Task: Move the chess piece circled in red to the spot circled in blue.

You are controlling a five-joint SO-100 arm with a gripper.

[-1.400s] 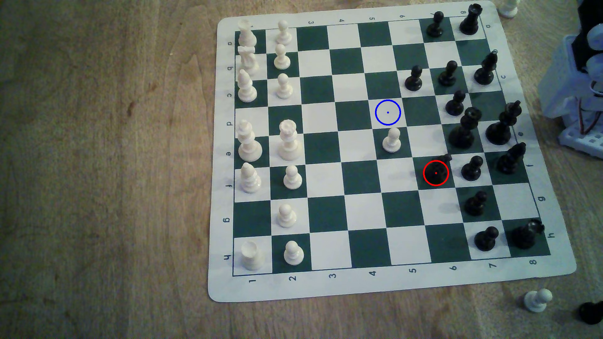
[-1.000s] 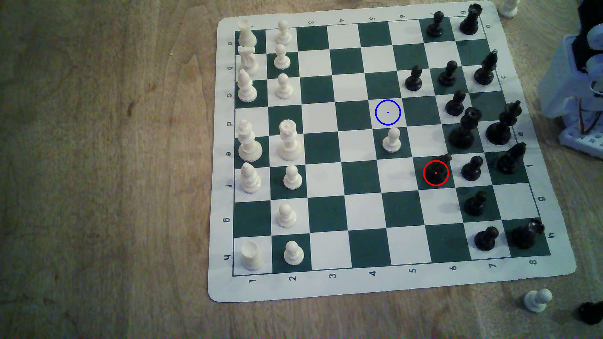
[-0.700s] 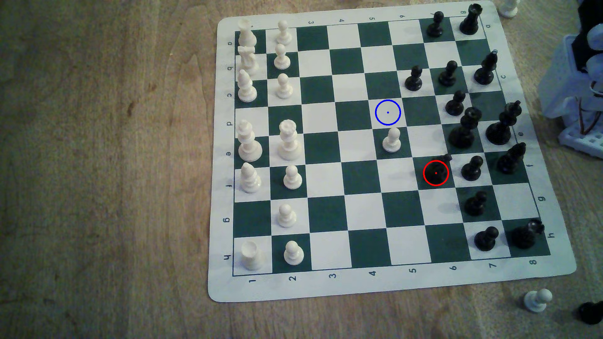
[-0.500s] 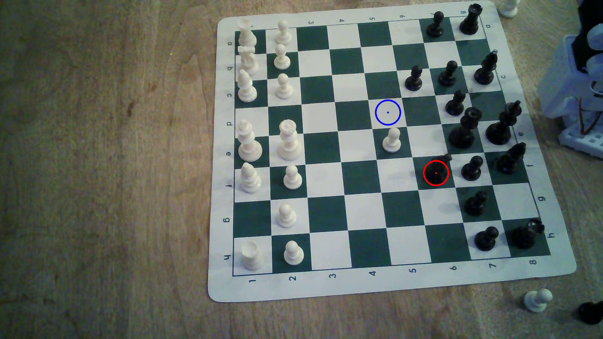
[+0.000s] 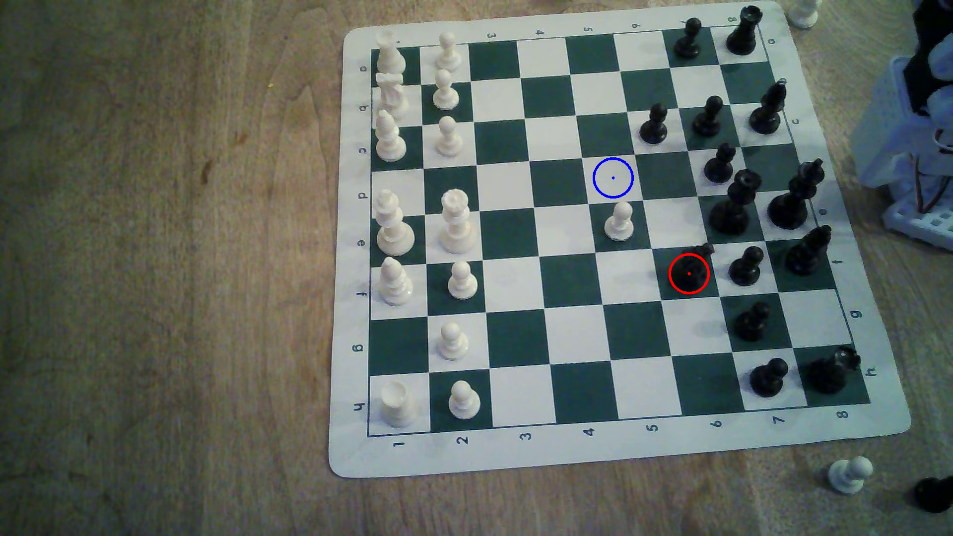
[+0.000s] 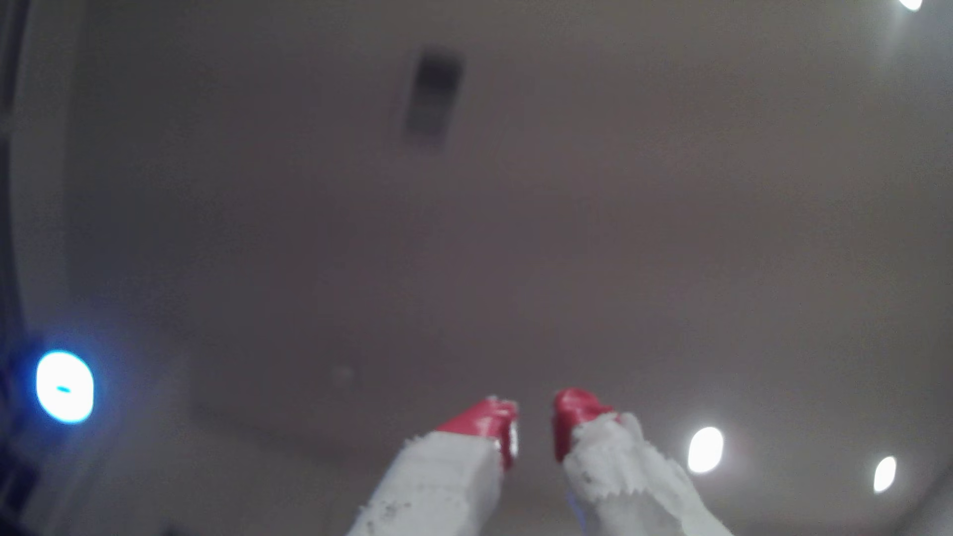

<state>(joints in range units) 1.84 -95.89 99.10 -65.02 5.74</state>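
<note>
Exterior view: the knight [image 5: 692, 269] stands upright on a dark green square ringed in red, just beside a black pawn [image 5: 746, 266] on that view's right. The spot [image 5: 612, 178], a white square ringed in blue, is bare, with a white pawn [image 5: 619, 221] on the square below it. The board [image 5: 515, 453] lies on a wooden tabletop [image 5: 154, 257].

Wrist view: the gripper [image 6: 533, 420] points at a ceiling [image 6: 515, 206]; its red-tipped jaws stand slightly parted, grasping nothing.

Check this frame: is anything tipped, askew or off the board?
Three pieces stand off the chessboard: a white pawn and a black piece past its near-right corner, another white piece past the far-right corner. The circled chess piece stands upright. The gripper points at a ceiling.
</note>
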